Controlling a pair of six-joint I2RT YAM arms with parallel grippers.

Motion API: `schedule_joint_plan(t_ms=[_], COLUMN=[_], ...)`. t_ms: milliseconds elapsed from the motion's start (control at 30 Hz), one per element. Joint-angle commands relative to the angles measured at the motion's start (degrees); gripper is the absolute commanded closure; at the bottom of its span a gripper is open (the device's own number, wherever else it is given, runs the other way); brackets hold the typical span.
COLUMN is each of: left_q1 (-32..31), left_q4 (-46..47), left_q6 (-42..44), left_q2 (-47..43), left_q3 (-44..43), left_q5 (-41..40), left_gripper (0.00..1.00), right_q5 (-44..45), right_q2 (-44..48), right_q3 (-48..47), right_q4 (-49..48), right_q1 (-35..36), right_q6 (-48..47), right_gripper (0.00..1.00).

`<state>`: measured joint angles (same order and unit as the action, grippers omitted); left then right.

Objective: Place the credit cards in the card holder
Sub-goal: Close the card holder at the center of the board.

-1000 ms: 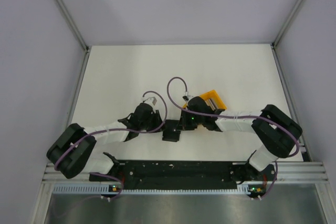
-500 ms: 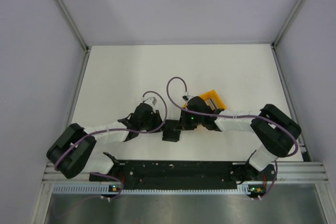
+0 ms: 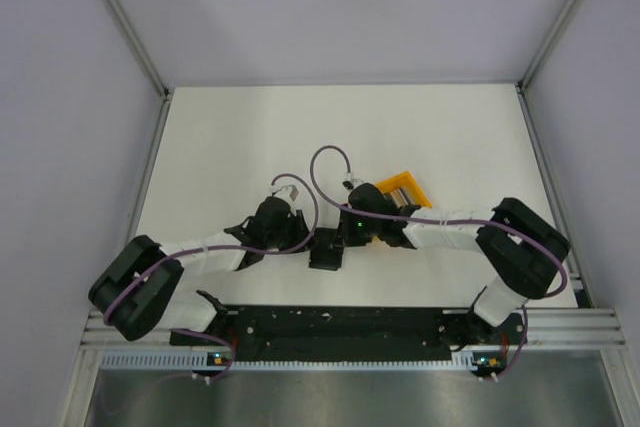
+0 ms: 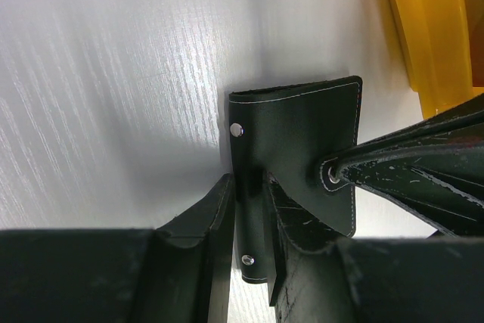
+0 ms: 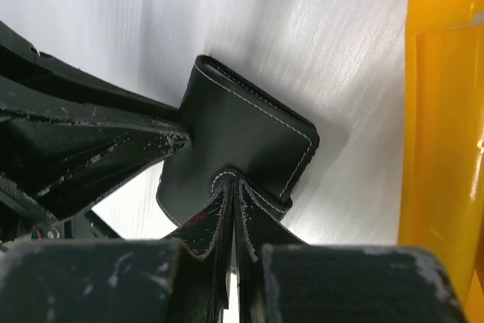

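Card holder (image 3: 325, 252) sits at the middle of the table (image 3: 220, 147), its long axis running straight out from the left gripper (image 4: 248, 196), whose narrowly parted jaws pinch its snap-studded edge. Right gripper (image 5: 233, 194), fully closed, nips its flap. Orange bin (image 3: 405, 187) lies beyond.

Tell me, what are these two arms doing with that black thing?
Both arms grip one small, flat black stitched card holder between them, over the white table. The left gripper clamps its edge with the metal studs; the right gripper is shut on a flap of it. An orange plastic bin sits close beside. Credit cards show in the bin in the top view.
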<state>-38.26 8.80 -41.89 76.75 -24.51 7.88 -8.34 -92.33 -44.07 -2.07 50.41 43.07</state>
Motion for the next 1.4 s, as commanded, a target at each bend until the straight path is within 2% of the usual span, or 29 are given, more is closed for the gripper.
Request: schedule_joint_plan(t_ms=[0, 200, 333, 467, 633, 800, 900, 1167, 1367], left_q1=[-0.8, -0.8, -0.8, -0.8, -0.8, -0.8, -0.8, -0.8, -0.9], left_q4=[-2.4, -2.0, -2.1, -2.8, -3.4, -3.6, -3.6, -2.5, 0.0], left_q6=[0.1, -0.2, -0.4, -0.8, -1.1, -1.6, -1.9, -2.1, -1.6], left_q2=[1.0, 0.8, 0.8, 0.6, -0.2, -1.1, -1.9, -6.1, -4.6], left_q3=[2.0, 2.5, 2.5, 2.5, 2.3, 2.2, 2.3, 3.6, 4.6], left_q5=[1.5, 1.6, 1.3, 0.3, -0.2, -0.1, 0.5, 1.8, 3.5], left_gripper=[0.75, 0.75, 0.75, 0.75, 0.75, 0.73, 0.71, 0.53, 0.52], right_q5=[5.2, 8.1, 10.4, 12.3, 12.2, 11.0, 11.9, 11.2, 10.3], right_q2=[-2.5, -2.9, -0.3, 2.2, 5.8, 6.6, 7.1, 10.1, 10.3], right_q3=[-2.6, -3.0, -1.9, -4.7, -6.3, -4.7, -2.0, 4.0, 4.3], right_q4=[1.5, 3.7, 2.5, 3.7, 4.6, 6.4, 6.4, 2.5, 0.6], right_q1=[2.7, 4.5, 4.7, 4.6, 4.0, 4.0, 4.0, 4.0, 4.1], right_q6=[-1.1, -0.4, -0.2, -3.1, -5.2, -3.5, -0.8, 2.3, 2.8], right_gripper=[1.0, 1.0, 1.0, 1.0, 0.9, 0.8, 0.8, 0.83, 0.87])
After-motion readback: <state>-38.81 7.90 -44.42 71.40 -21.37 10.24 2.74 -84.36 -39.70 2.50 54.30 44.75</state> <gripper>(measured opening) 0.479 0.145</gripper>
